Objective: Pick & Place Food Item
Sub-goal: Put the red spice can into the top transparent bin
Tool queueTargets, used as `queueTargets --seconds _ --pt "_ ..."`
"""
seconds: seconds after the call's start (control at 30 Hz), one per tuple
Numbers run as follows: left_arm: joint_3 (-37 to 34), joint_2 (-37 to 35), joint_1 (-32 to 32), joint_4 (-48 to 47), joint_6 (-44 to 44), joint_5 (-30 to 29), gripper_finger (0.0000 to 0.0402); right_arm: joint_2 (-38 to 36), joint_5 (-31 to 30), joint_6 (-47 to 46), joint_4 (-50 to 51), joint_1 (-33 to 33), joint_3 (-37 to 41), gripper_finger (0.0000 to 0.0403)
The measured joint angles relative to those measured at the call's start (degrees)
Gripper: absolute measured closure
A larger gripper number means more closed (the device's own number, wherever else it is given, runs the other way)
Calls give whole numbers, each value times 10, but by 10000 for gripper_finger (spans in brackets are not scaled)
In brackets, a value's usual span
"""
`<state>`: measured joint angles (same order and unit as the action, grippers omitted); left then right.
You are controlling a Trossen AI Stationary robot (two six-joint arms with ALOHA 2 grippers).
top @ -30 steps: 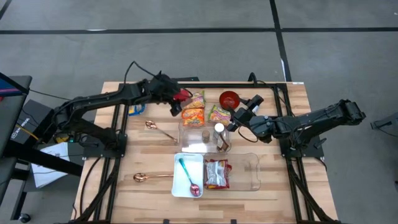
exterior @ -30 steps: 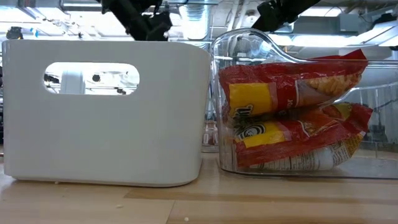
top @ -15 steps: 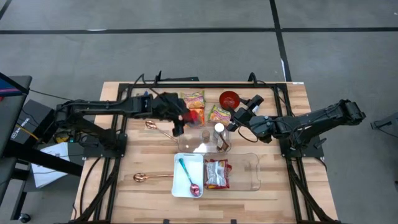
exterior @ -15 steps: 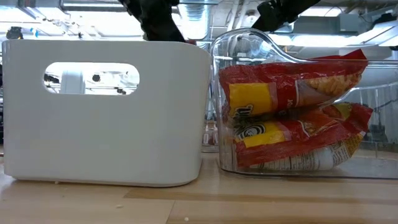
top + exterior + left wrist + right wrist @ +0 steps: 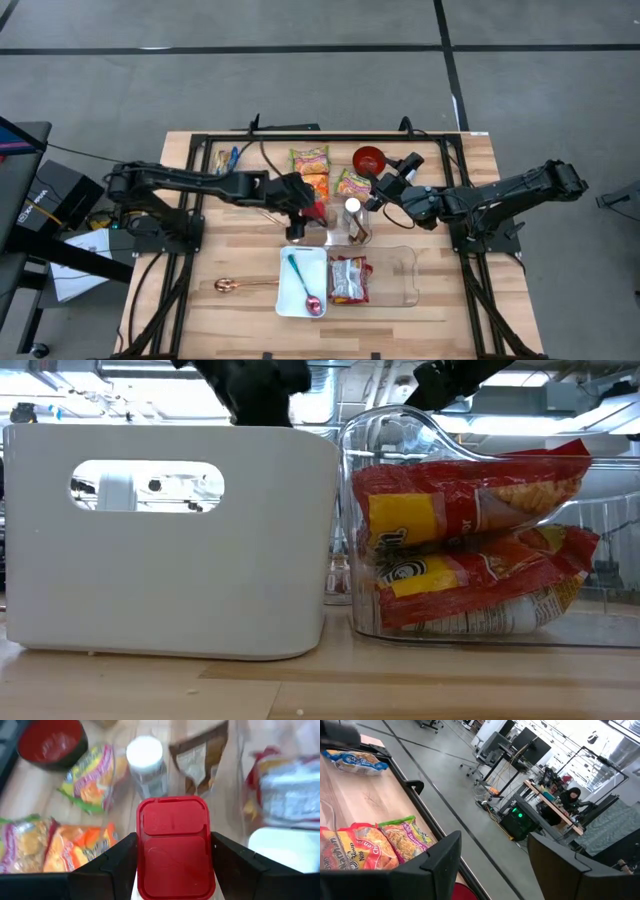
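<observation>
Nearest me, the left claw (image 5: 172, 857) is clenched on a red-lidded container (image 5: 174, 845), held squarely between its two fingers above the middle of the table (image 5: 240, 255). Just past it, at about 12 o'clock, stands a white-capped jar (image 5: 146, 764). At 10 o'clock lie noodle packets (image 5: 89, 777). The right claw (image 5: 385, 187) waits, fingers parted, empty, near the red bowl (image 5: 368, 158).

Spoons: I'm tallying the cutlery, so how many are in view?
2. A copper spoon lies on the bare table, left of the white bin. A teal-handled spoon lies inside that bin. The left arm could be hiding another.
</observation>
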<state>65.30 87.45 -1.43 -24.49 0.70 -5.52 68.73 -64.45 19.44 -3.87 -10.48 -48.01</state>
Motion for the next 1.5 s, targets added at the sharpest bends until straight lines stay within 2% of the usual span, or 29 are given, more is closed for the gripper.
queueTargets --seconds 0.27,0.47,0.87,1.07,1.5 --pt "0 39 -14 -8 -1 0 189 0 0 0 0 0 0 182" --pt "-12 39 -23 -9 -10 1 189 0 0 0 0 0 0 182" --pt "-55 39 -25 46 -10 15 188 0 1 0 0 0 0 182" --pt "-80 38 -34 86 3 41 188 0 1 0 0 0 0 182" --pt "-80 38 -60 89 5 60 186 0 1 0 0 0 0 182"
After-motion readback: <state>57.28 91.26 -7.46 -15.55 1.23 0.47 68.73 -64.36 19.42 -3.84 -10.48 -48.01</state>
